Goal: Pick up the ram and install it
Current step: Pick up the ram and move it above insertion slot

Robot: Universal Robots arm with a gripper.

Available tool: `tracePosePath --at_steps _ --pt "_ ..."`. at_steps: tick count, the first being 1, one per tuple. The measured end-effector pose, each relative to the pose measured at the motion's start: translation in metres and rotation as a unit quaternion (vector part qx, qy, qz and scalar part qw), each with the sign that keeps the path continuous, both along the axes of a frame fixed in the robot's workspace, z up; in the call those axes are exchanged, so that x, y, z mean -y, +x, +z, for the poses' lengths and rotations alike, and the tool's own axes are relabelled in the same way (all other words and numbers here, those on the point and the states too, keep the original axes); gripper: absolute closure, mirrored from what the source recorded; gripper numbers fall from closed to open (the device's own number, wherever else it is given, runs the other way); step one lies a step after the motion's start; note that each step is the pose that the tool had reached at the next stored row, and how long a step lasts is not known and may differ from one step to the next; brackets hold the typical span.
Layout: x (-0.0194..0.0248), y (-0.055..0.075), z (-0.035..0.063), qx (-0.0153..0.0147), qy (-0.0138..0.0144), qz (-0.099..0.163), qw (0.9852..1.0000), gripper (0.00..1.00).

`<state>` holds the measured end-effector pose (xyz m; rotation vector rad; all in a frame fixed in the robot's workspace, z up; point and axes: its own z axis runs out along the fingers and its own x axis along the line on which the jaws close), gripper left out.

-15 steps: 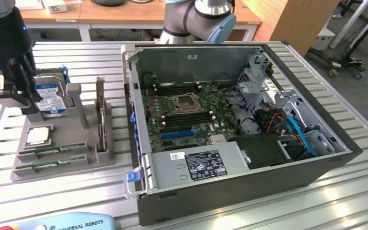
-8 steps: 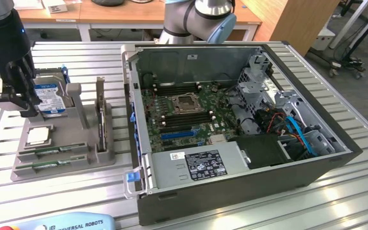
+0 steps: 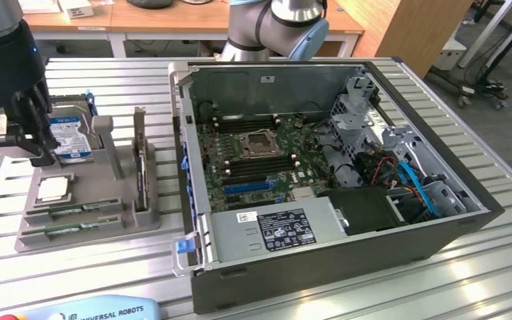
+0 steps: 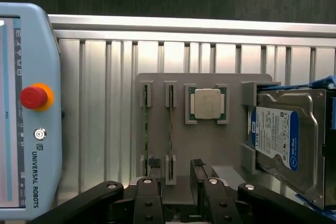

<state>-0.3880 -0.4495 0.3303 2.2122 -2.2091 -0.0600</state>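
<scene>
**A:** Where was the gripper when this was snapped?

**B:** Hung over the grey holder tray at the exterior view's left, well apart from the open PC case. Its fingers were only partly open, nothing pinched betw. them.

**A:** And the ram?

**B:** Down in the tray, on edge in its slot. Seen from the wrist cam, the ram lay lined up betw. the two fingertips, below them, no contact that I could see. A second stick stood in the next slot, just outside one finger.

**A:** What else was on that tray?

**B:** A processor chip, flat in its pocket just beside the ram, & a hard drive w/ a blue-white label, propped on edge at the tray's other end, near the gripper.

**A:** The PC?

**B:** Side panel off, motherboard exposed, on the slatted metal table. A teach pendant lay near the tray.
</scene>
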Motion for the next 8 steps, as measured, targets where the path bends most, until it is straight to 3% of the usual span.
tracePosePath --at_steps 8 --pt "0.0 0.0 -0.0003 0.0 0.0 0.0 1.0 0.65"
